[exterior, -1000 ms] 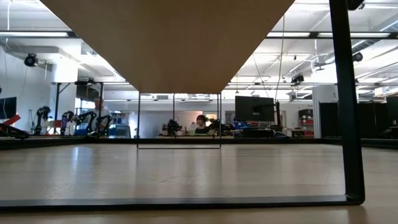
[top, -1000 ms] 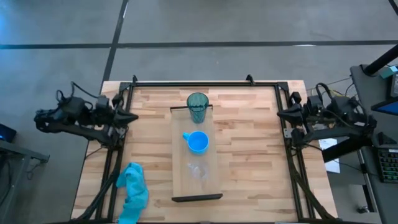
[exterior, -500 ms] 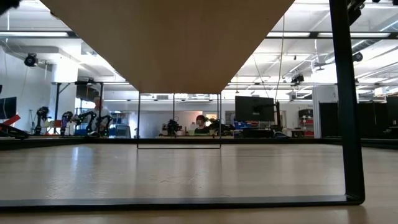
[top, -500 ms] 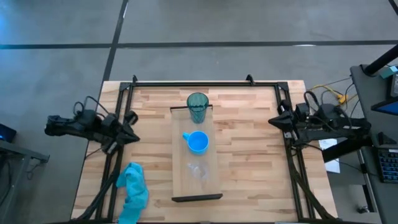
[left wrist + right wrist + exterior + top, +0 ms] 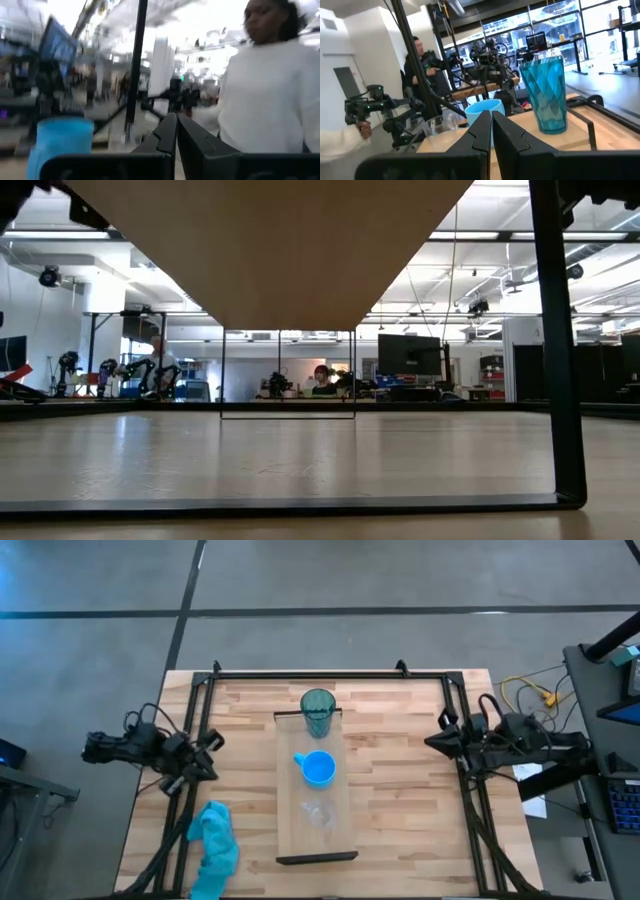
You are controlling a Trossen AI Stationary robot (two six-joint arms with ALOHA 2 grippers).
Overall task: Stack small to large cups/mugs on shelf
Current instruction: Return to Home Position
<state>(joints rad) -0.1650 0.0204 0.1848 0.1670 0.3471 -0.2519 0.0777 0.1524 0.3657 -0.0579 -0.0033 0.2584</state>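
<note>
- The table (image 5: 400,760) is a light butcher-block top inside a dark frame, with one arm at each side edge.
- The shelf (image 5: 340,790) is a long pale board down the middle of the table, running far to near, with a dark rail at each short end. All three cups stand on it in one row, each apart from the next.
- A person in a white top (image 5: 265,100) stands in the room beyond the table, seen from the left wrist.
- The left gripper (image 5: 176,117) sits at the table's left edge (image 5: 208,740), well apart from the shelf. Its fingers are pressed together and hold nothing.
- The right gripper (image 5: 491,115) sits at the right edge (image 5: 432,741), also well apart from the shelf. Its fingers are closed and empty too.
- A light blue cloth (image 5: 214,847) lies crumpled at the near left of the table, off the shelf.
- The teal tumbler (image 5: 318,710) stands upright at the shelf's far end.
- The blue mug (image 5: 319,769) stands mid-shelf, its handle on the left.
- The clear cup (image 5: 318,812) stands nearest, on the shelf's near half.
</note>
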